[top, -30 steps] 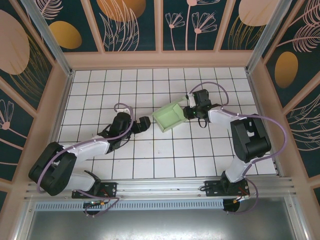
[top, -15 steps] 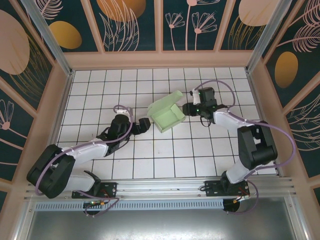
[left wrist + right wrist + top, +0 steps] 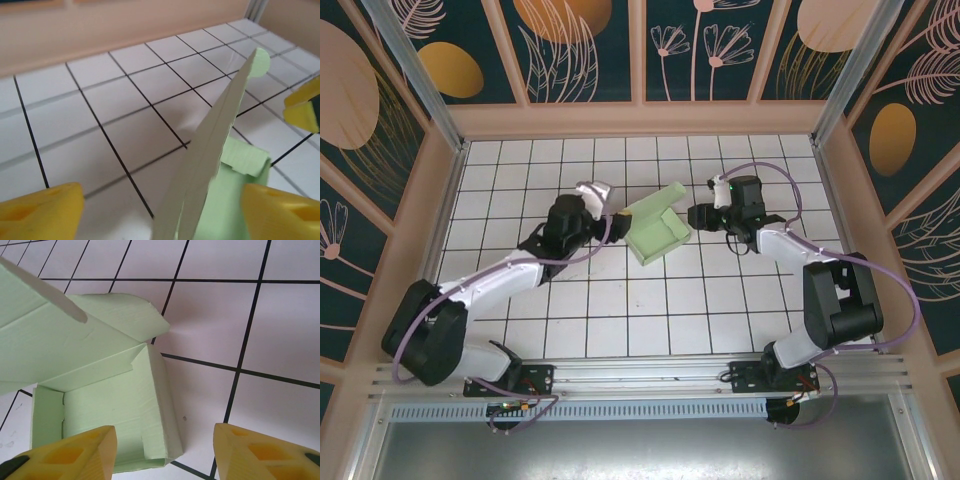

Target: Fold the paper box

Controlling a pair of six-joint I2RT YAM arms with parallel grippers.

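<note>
**Top view:** Close the raised lid flap evenly over the tray and brace the far wall so it cannot slide. The pale mint-green card box (image 3: 660,240) lies mid-desk between the left hand (image 3: 612,222) and the right hand (image 3: 698,217).

**Left wrist view:** The yellow fingers (image 3: 40,210) stand wide, and the flap sits edge-on between them, ungripped.

**Right wrist view:** The fingers are apart and hold nothing. The tray's wall lies between them.
</note>
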